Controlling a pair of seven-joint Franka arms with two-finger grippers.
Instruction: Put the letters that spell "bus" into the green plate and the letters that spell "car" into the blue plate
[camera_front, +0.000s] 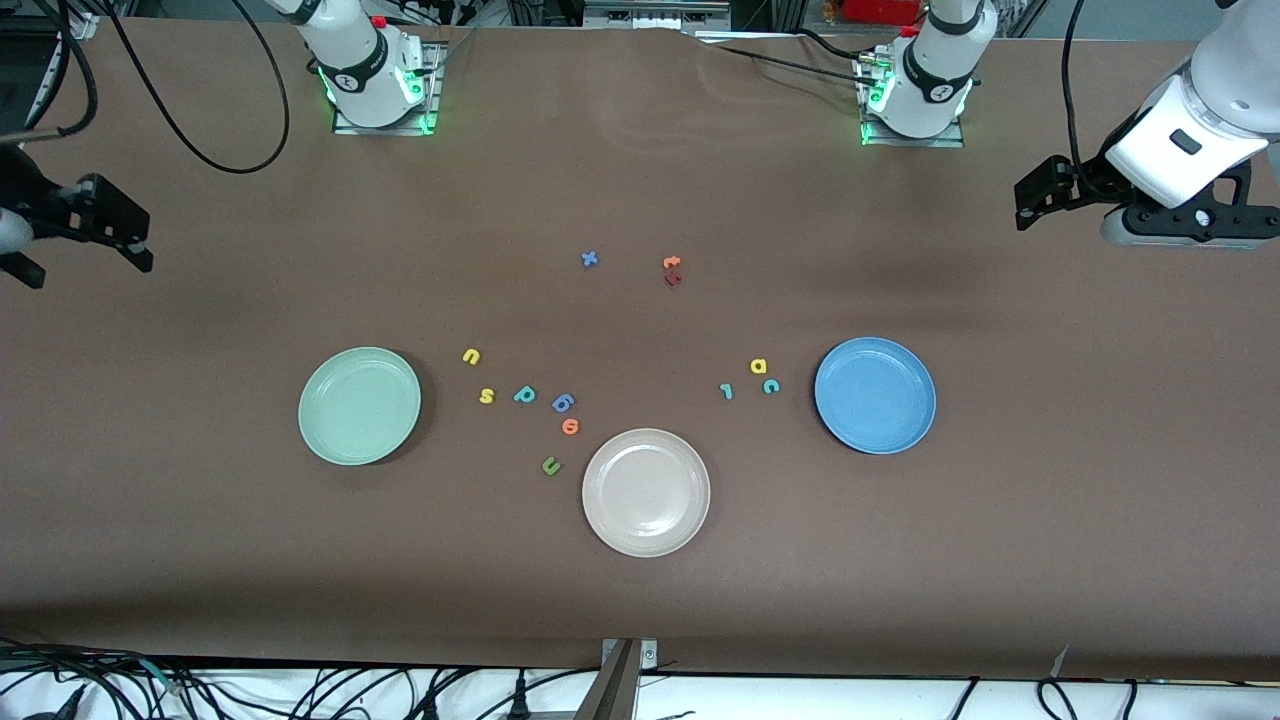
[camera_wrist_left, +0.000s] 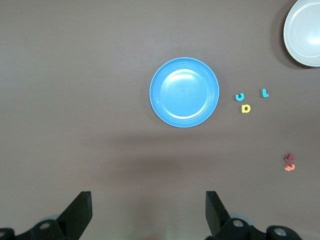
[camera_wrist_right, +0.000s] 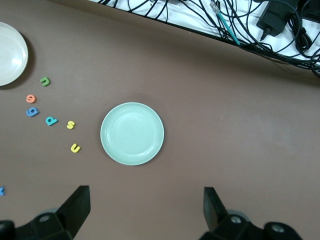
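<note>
The pale green plate (camera_front: 360, 405) (camera_wrist_right: 132, 133) lies toward the right arm's end. Beside it are a yellow "u" (camera_front: 472, 356) (camera_wrist_right: 75, 148), a yellow "s" (camera_front: 487, 396) (camera_wrist_right: 71, 125) and a teal "p" (camera_front: 524, 394) (camera_wrist_right: 51, 121). The blue plate (camera_front: 875, 395) (camera_wrist_left: 184, 92) lies toward the left arm's end, with a yellow "a" (camera_front: 758, 366) (camera_wrist_left: 245, 108), a teal "c" (camera_front: 770, 386) (camera_wrist_left: 240, 97) and a teal "r" (camera_front: 726, 391) (camera_wrist_left: 264, 93) beside it. My left gripper (camera_front: 1040, 195) (camera_wrist_left: 149, 205) hangs open and empty high above the table's end near the blue plate. My right gripper (camera_front: 120, 235) (camera_wrist_right: 147, 200) hangs open and empty at the green plate's end.
A beige plate (camera_front: 646, 492) sits between the two plates, nearer the front camera. A blue "6" (camera_front: 563, 403), an orange "6" (camera_front: 570, 427) and a dark green "u" (camera_front: 551, 466) lie near it. A blue "x" (camera_front: 589, 259), an orange "t" (camera_front: 672, 263) and a dark red letter (camera_front: 673, 280) lie toward the bases.
</note>
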